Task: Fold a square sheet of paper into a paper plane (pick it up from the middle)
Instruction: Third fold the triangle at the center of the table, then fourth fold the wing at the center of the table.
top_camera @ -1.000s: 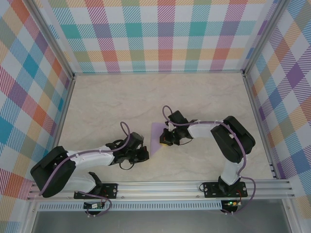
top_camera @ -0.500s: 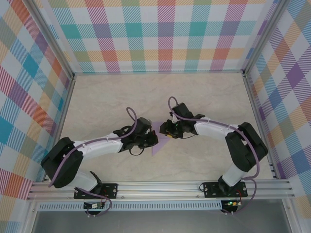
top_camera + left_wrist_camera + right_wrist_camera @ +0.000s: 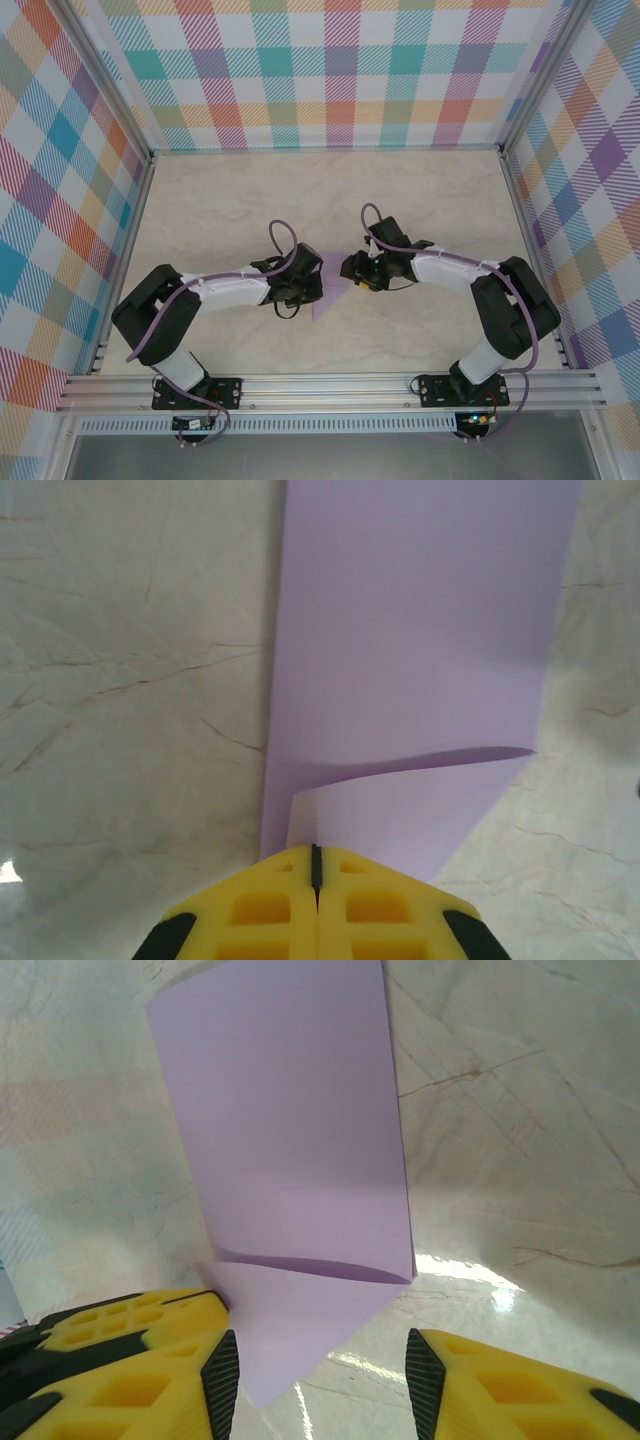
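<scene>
Our closed left gripper (image 3: 315, 865) rests on the folded paper (image 3: 420, 630) at mid-table (image 3: 220, 200), the right gripper (image 3: 322, 1360) stands half open around its corner, so any slip may spoil the crease.

**Marbled Table, Plaid Walls**

A pale tabletop (image 3: 230, 200), veined like marble though perhaps only printed, sits inside pastel plaid walls (image 3: 330, 80). Aluminium rails (image 3: 330, 385) run along its near edge, and slanted metal posts (image 3: 100, 75) mark the back corners.
</scene>
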